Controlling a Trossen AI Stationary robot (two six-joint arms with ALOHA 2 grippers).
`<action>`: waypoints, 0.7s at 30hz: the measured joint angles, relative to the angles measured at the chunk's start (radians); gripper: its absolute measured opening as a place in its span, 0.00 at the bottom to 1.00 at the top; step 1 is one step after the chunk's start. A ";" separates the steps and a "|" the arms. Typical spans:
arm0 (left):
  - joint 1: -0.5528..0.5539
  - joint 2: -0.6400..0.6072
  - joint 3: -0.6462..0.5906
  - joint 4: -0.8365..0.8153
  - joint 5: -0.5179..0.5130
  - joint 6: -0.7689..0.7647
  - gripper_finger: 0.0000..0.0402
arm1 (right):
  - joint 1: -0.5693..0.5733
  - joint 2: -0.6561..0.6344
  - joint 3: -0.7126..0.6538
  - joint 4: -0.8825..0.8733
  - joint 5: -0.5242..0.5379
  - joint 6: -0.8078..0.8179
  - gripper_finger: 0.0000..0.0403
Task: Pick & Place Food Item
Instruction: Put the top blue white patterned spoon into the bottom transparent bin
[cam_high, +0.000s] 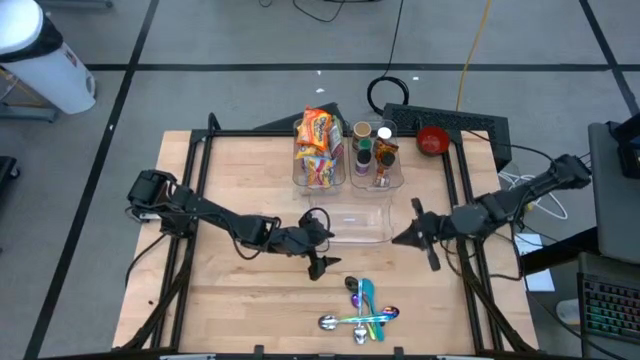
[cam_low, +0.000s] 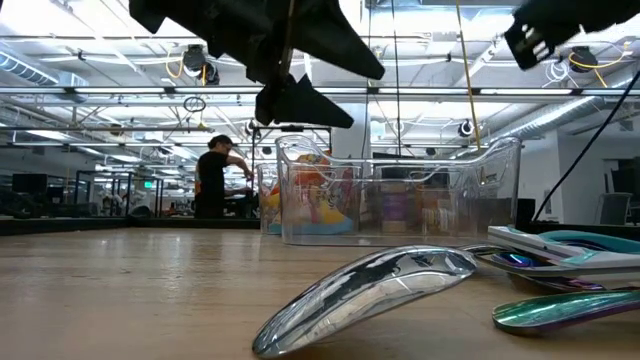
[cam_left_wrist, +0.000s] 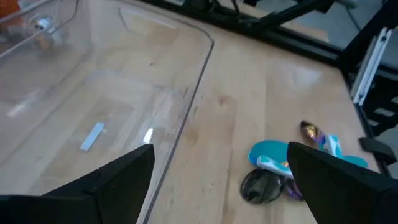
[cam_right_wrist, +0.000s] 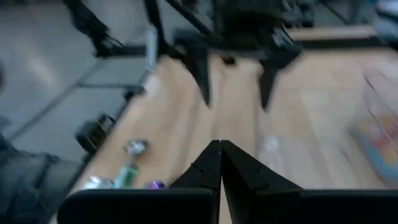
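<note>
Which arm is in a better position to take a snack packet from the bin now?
Probably the left. Its gripper is open beside the empty clear tray, just below the bin of snack packets. The right gripper is shut, past the tray's other end.

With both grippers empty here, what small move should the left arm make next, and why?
Probably reach toward the orange snack packets in the clear upright bin. The left gripper hangs open and empty by the empty clear plastic tray; the right gripper is shut.

A grey floor (cam_high: 250, 40) with dark seams surrounds the wooden surface (cam_high: 250, 290); ceiling trusses (cam_low: 90, 70) carry lights.
</note>
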 joint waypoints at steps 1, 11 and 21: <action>0.000 0.000 0.000 0.008 0.000 0.000 0.92 | 0.012 0.005 -0.009 0.047 -0.004 -0.013 0.00; 0.015 0.000 0.000 0.051 -0.043 0.055 0.93 | 0.041 0.065 -0.228 0.665 -0.320 -0.077 0.01; -0.066 -0.237 -0.002 -0.026 -0.039 0.155 0.93 | 0.109 0.140 -0.251 0.779 -0.287 0.019 0.01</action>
